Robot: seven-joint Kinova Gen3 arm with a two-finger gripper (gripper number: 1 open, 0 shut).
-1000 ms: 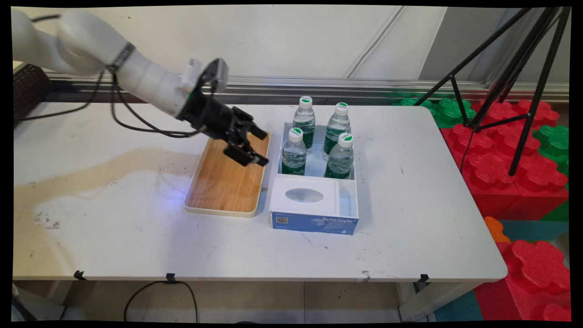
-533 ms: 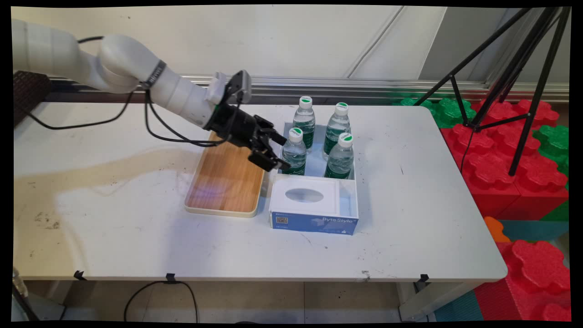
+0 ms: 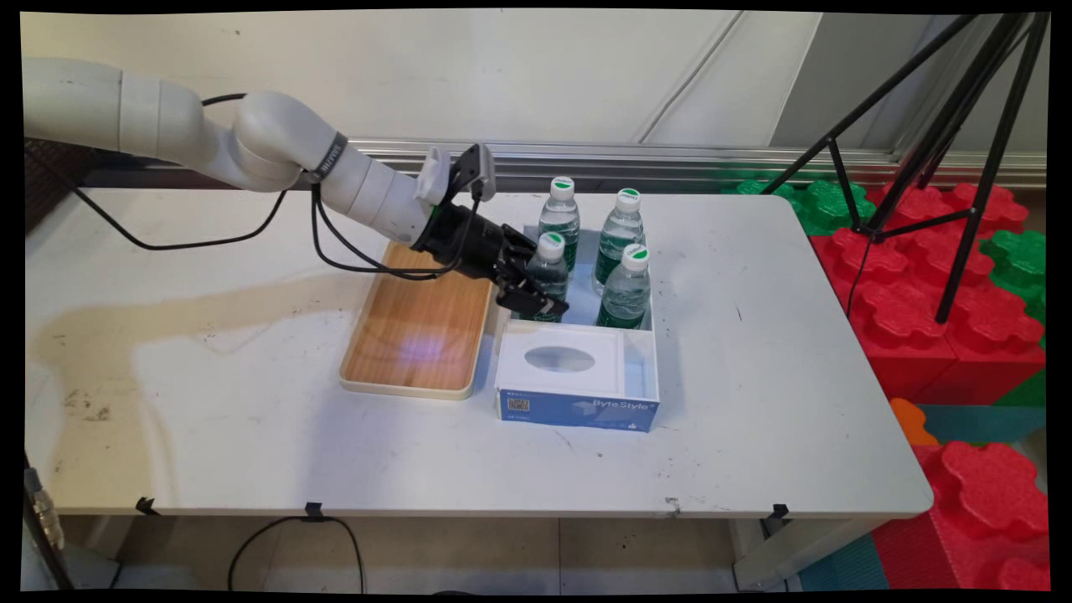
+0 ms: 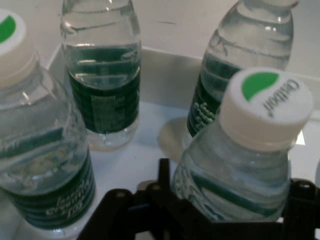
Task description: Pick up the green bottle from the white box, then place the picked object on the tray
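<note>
— Well, where is the arm just now?

— Out over the white table [image 3: 251, 435], reaching in from the left. It crosses above the far end of the wooden tray [image 3: 414, 343], which lies flat with nothing on it, just left of the open white box [image 3: 652, 368].

— And what is in the box?

— In its near part, a blue tissue box [image 3: 578, 410]. In its far part, four water bottles standing in a square: far-left bottle [image 3: 560, 218], far-right bottle [image 3: 621, 234], near-right bottle [image 3: 626, 293] and near-left bottle [image 3: 548, 270]. All have white caps and green labels.

— Which one is the gripper at?

— The near-left bottle. The gripper [image 3: 544, 297] has reached it from the left, sloping down and to the right, and sits around its body below the cap. The hand view shows the same: that bottle fills the space right in front of the gripper, with the cap above.

— Is it squeezing the bottle?

— I cannot tell. It is set either side of the bottle and very close to it, but neither view shows whether it presses or merely surrounds.

— How does the bottle stand to the gripper, then?

— Its long axis is upright, or nearly so, and the gripper meets it from the side, across that axis. The tissue box is just nearer than the gripper, the far-left bottle just beyond it, and the near-right bottle close on the other side of the bottle it surrounds.
</note>
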